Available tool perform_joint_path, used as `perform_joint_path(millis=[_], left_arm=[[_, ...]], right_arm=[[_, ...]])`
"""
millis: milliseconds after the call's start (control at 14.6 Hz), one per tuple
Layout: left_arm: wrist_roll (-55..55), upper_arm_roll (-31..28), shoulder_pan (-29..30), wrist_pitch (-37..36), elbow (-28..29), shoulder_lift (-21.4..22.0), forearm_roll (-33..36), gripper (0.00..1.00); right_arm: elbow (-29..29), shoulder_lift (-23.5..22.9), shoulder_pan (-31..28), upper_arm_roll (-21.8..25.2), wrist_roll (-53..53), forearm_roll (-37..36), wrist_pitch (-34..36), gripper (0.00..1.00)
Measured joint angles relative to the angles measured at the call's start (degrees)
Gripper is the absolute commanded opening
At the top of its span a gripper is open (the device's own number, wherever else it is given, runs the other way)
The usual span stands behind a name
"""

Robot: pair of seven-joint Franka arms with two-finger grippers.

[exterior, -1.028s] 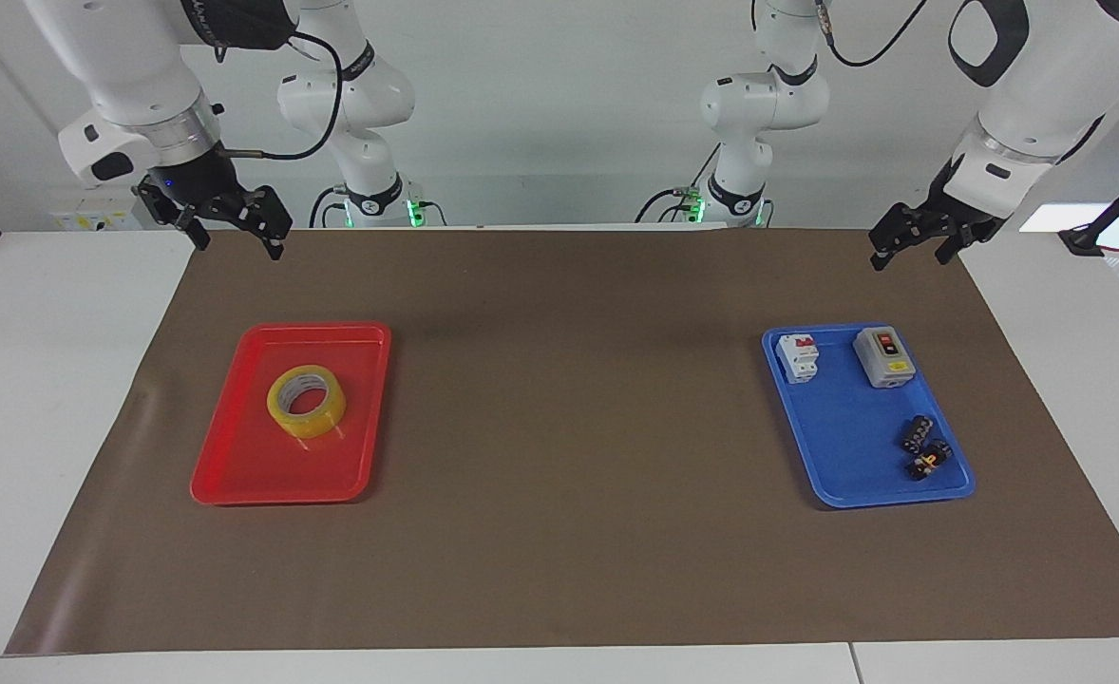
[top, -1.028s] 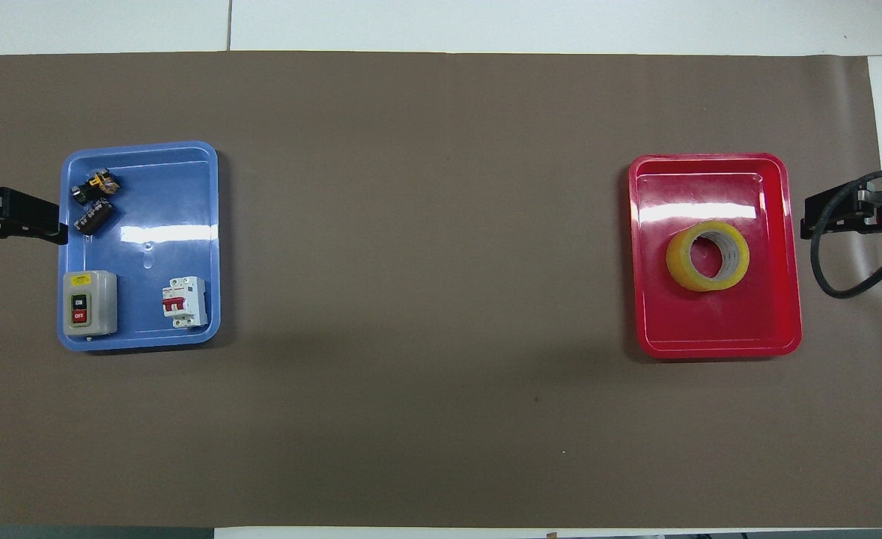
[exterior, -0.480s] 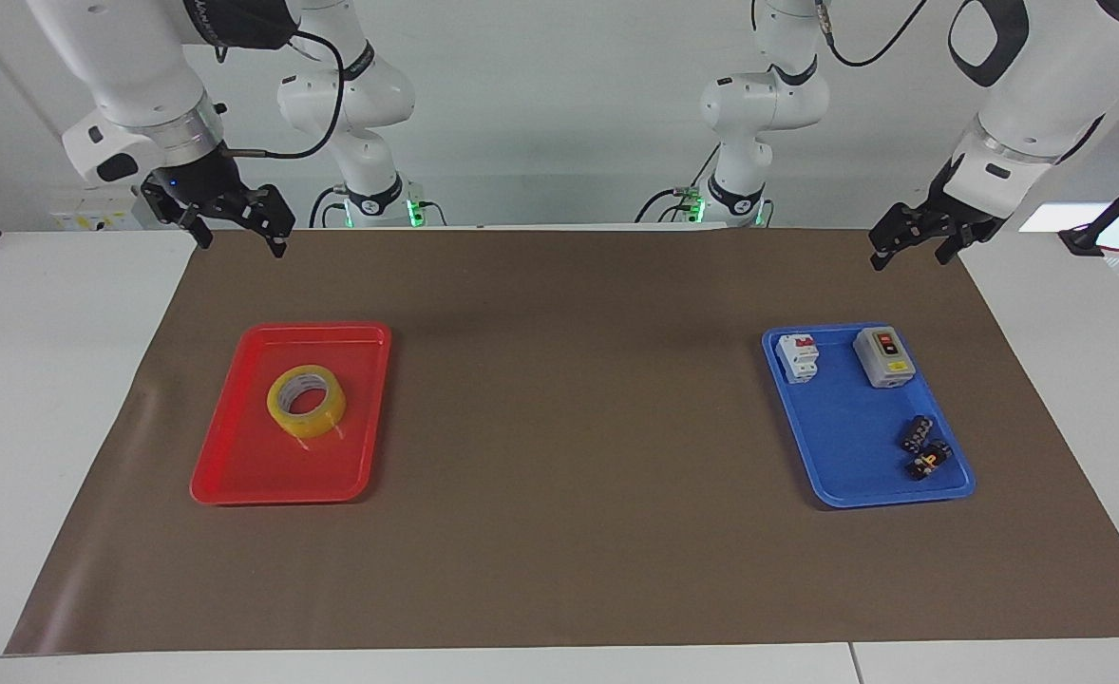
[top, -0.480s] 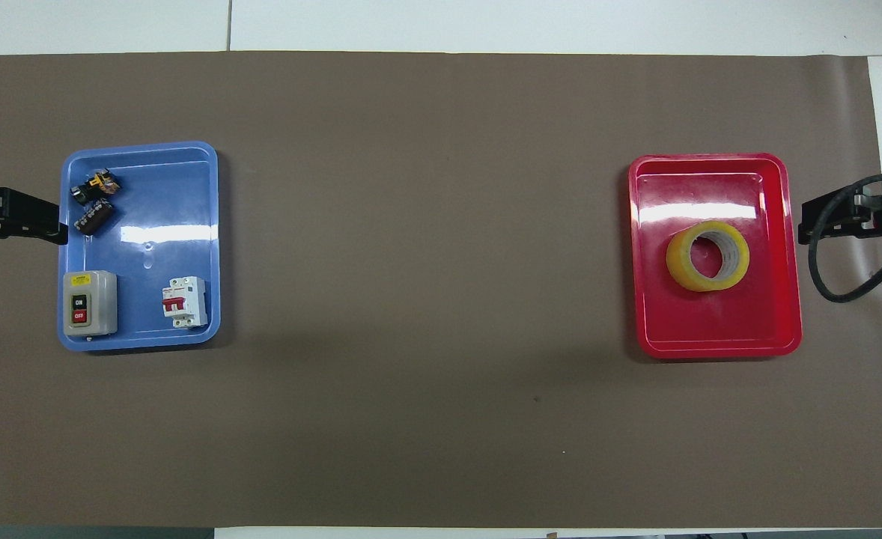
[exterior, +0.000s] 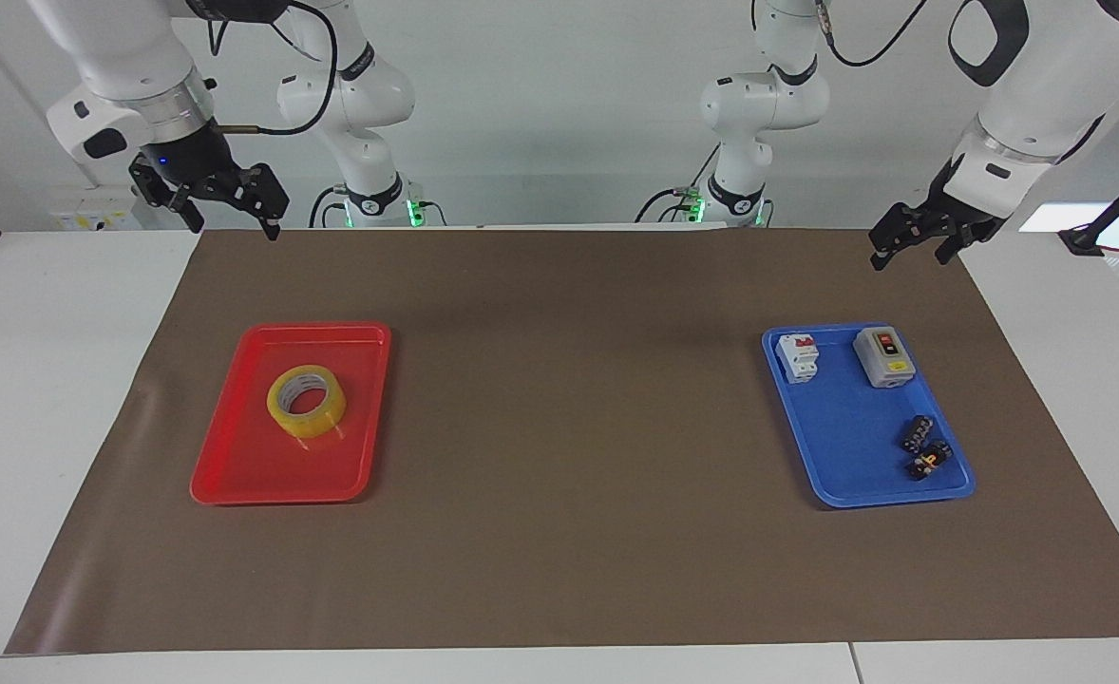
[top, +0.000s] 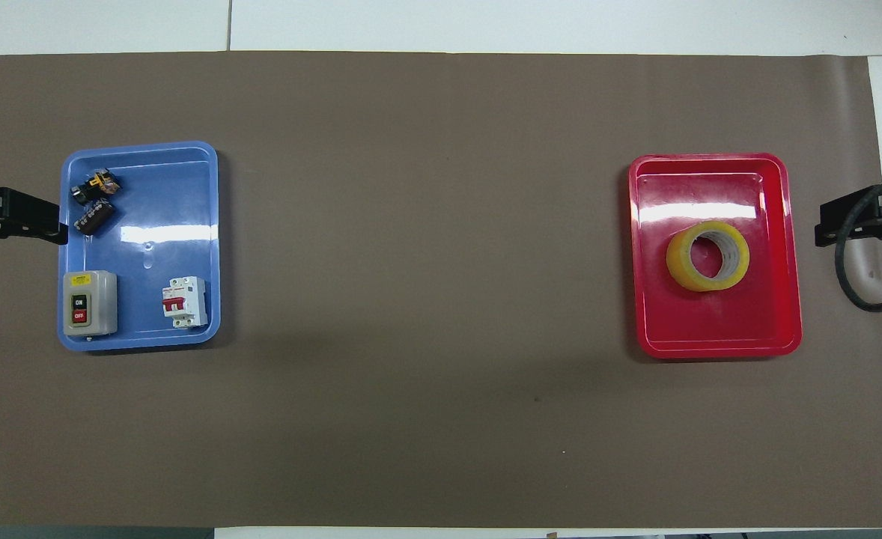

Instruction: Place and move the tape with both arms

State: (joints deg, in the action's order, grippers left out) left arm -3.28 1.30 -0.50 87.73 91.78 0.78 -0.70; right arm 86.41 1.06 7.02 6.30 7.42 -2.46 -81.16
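Observation:
The yellow tape roll (exterior: 306, 401) lies flat in the red tray (exterior: 237, 465) toward the right arm's end of the table; it also shows in the overhead view (top: 707, 255) in the tray (top: 710, 340). My right gripper (exterior: 237, 226) is open and empty, raised over the brown mat's edge, apart from the tray; its tip shows in the overhead view (top: 824, 224). My left gripper (exterior: 908, 258) is open and empty, raised over the mat's edge by the blue tray (exterior: 844, 446); its tip shows in the overhead view (top: 55, 224).
The blue tray (top: 141, 224) holds a grey on/off switch box (top: 90, 302), a white circuit breaker (top: 185, 302) and small black connector blocks (top: 93, 201). A brown mat (top: 426, 262) covers the table between the trays.
My right gripper has barely moved and is still near the red tray toward the right arm's end of the table. The left gripper and the tape have not moved.

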Motion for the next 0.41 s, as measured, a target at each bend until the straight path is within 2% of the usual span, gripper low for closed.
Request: perform_joint_path(millis=[411], left_arm=[[0.00, 0.00, 0.00, 0.00, 0.00, 0.00, 0.00, 1.00]], right_arm=[[-0.23, -0.71, 0.02, 0.00, -0.05, 0.00, 0.00, 1.00]])
